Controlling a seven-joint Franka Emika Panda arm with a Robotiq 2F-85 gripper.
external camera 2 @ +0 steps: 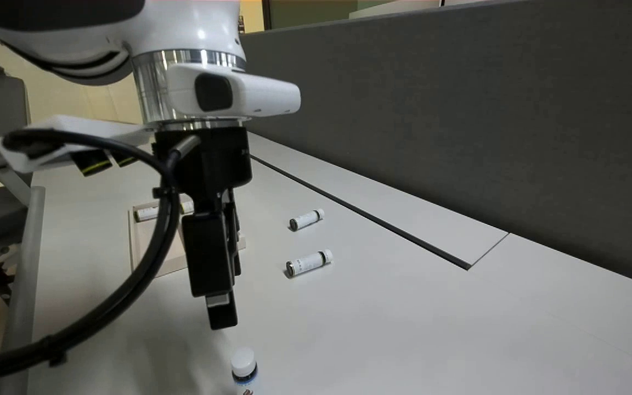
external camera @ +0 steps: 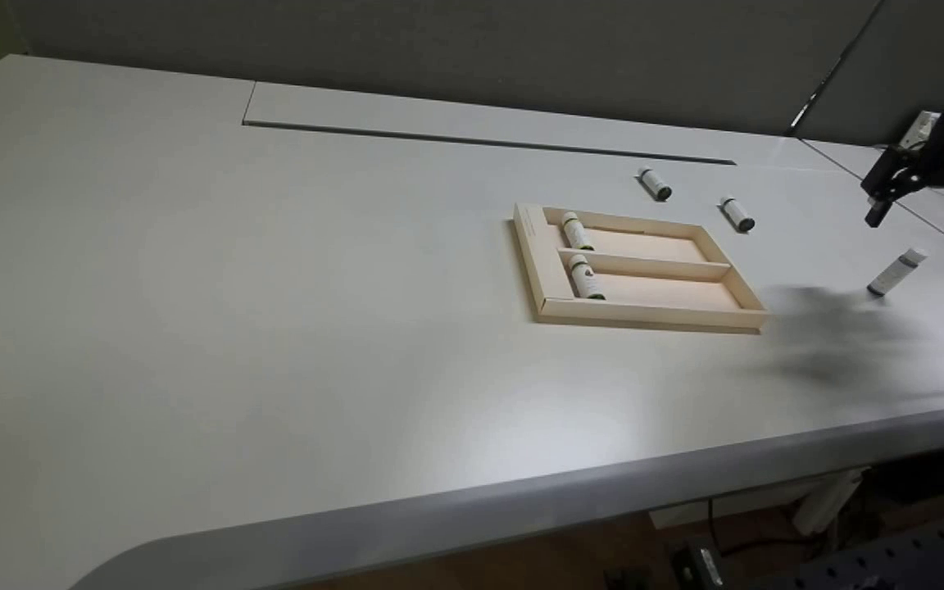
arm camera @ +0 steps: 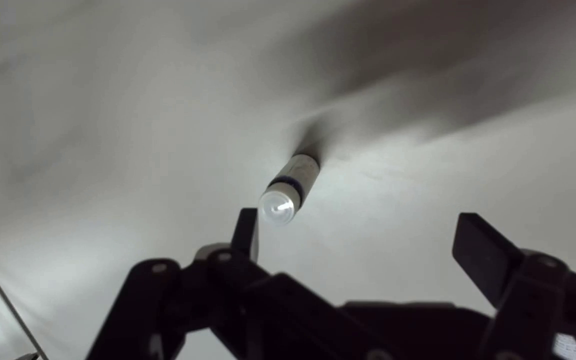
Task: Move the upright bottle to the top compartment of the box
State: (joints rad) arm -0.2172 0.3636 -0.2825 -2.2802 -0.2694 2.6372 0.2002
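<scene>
One upright bottle (external camera: 896,273): standing on the pale table (external camera: 275,344), white cap (arm camera: 277,207) uppermost, dark band beneath it; outside the box (external camera: 542,258), off one of its short ends.
Gripper (arm camera: 358,222): released, black fingers (arm camera: 485,255) spread wide; higher than the bottle and apart from it. In the wrist view the cap shows just beside one fingertip, on the inner side.
Box: shallow, pale wood, raised rim, flat on the table; split lengthwise by a wooden slat (external camera: 644,268); partly hidden by gripper and cable (external camera 2: 156,258) in an exterior view.
Top compartment (external camera: 660,244): first boxed bottle (external camera: 577,231), lying crosswise at the end farther from the upright bottle.
Near compartment (external camera: 677,292): second boxed bottle (external camera: 586,279), lying the same way at the same end.
First loose bottle (external camera: 655,183): on its side on the table, beyond the box's far long edge; white-topped, dark-based.
Second loose bottle (external camera: 737,214): likewise on its side, off the box's far corner, near the first.
Cable: black, looping down past the gripper.
Partition (external camera: 439,49): grey, upright, along one long edge of the table.
</scene>
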